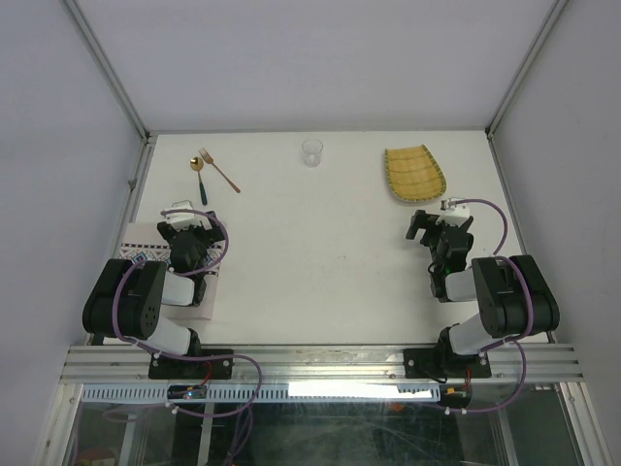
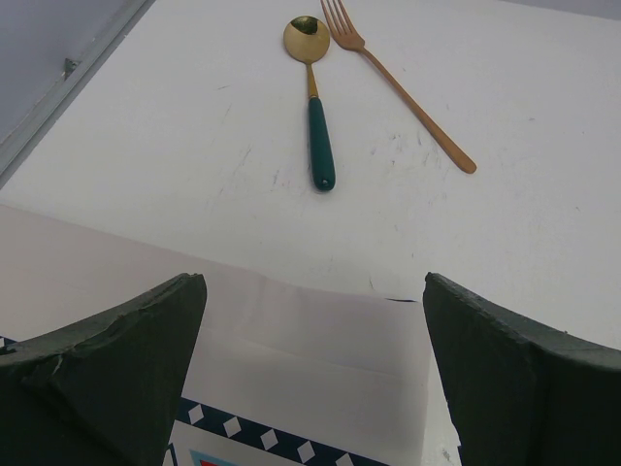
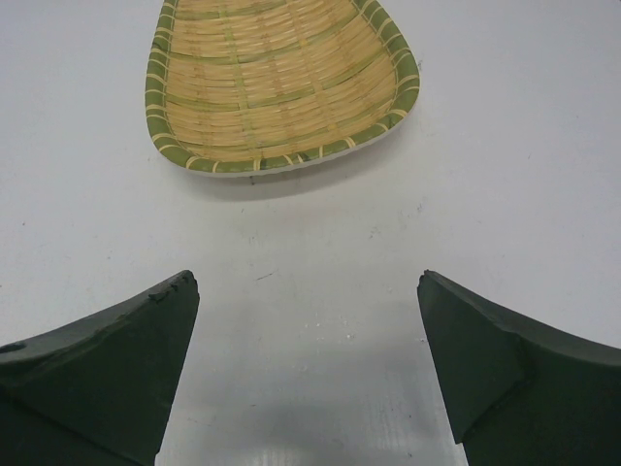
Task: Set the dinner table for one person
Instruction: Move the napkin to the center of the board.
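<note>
Dinner table (image 1: 320, 252) fills the workspace in front of both arms: white top, metal rail (image 1: 320, 364) along the near edge by the arm bases.

Left gripper (image 1: 182, 221) is wide open and holds nothing. It sits over the far end of a placemat (image 1: 202, 303) that lies at the near-left of the table, partly under the left arm. In the left wrist view, the mat's plain far edge (image 2: 310, 340) runs between the fingers (image 2: 136, 359), with the patterned band at the bottom of the frame. Can't tell whether the fingers touch the cloth.

Beyond the mat, on bare table: a spoon (image 2: 315, 116) with a gold bowl and green handle, and a copper-coloured fork (image 2: 398, 87). Spoon bowl and fork tines are close together at the far end, and the handles splay apart toward the arms.

A clear glass (image 1: 311, 152) stands upright at far centre, well apart from everything else.

Right gripper (image 1: 424, 228) is also wide open and empty, over bare table. A bamboo tray (image 3: 281, 87) with a green rim lies just past its fingers (image 3: 126, 369), at far right, not touching them.
</note>
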You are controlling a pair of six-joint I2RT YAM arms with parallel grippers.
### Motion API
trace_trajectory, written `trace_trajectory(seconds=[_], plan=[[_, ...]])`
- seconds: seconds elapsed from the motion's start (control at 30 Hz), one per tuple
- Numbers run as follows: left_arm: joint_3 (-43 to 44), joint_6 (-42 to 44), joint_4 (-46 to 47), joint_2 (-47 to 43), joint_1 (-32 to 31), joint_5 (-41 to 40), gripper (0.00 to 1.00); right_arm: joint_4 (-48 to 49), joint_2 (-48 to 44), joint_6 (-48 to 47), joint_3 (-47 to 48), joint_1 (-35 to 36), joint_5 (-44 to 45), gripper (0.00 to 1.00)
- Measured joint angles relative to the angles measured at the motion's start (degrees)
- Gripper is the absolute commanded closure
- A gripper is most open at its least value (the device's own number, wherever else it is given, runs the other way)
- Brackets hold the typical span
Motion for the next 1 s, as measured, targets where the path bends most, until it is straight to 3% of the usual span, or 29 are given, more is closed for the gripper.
trace_trajectory(seconds=[0.53, 0.87, 1.0], plan=[[0.04, -0.07, -0.63, -0.24, 0.0, -0.17, 0.01, -0.02, 0.0, 0.0, 0.0, 0.02, 0.0, 0.01], [8.85, -1.64, -18.58, -13.18, -0.04, -1.51, 0.01, -0.31, 0.0, -0.13, 0.02, 0.07, 0.02, 0.01], [11.06, -4.94, -24.5, -17.05, -0.04, 0.17, 0.01, -5.09, -1.14, -0.17, 1.49, 0.17, 0.04, 0.01]])
